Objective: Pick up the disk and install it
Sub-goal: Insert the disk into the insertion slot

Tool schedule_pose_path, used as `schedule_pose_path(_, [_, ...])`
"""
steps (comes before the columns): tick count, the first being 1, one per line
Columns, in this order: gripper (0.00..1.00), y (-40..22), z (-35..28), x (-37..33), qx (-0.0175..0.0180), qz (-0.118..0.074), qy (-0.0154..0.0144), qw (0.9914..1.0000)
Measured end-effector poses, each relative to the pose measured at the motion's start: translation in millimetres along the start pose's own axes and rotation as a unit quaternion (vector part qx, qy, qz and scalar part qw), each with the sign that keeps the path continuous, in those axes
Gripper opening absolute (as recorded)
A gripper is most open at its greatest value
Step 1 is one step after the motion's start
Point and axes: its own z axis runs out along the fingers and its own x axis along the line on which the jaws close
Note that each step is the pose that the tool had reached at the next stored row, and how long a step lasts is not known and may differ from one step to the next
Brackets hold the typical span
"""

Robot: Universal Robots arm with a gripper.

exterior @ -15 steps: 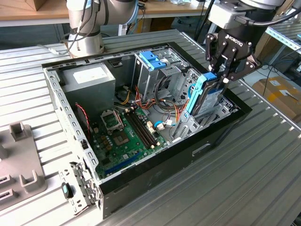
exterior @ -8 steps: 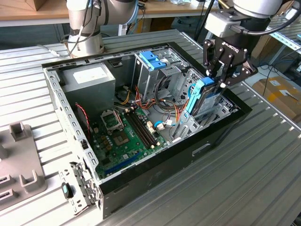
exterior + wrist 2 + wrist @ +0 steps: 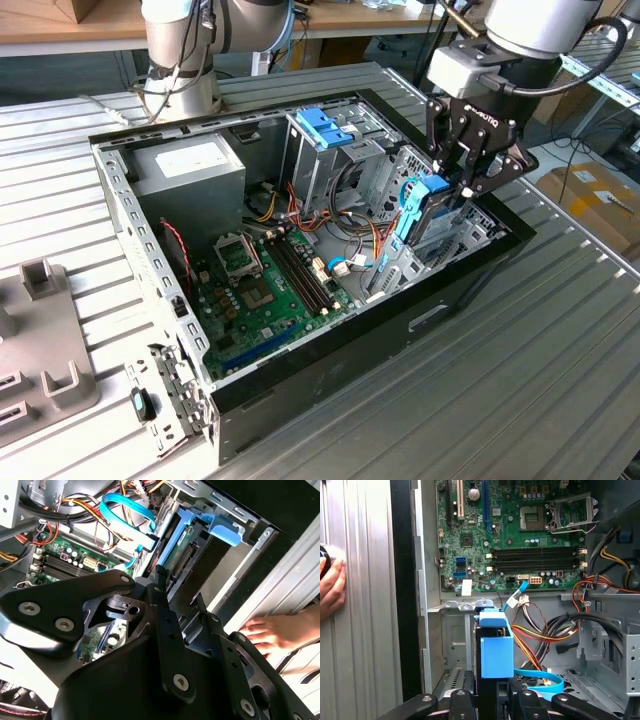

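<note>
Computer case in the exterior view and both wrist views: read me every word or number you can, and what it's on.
White label on the power supply: print too small to read.
Motherboard: markings too small to read.
The disk: its blue rail bears no print.
So none can be quoted.

Bright blue rails frame the dark disk; the motherboard is green, the gripper black, the ribbed table silver-grey.
</note>
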Motion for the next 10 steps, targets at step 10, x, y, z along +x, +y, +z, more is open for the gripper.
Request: schedule_pose_path(10, [0.35,0.5,21.0,-1.2,0.0,0.0,0.0001,1.0])
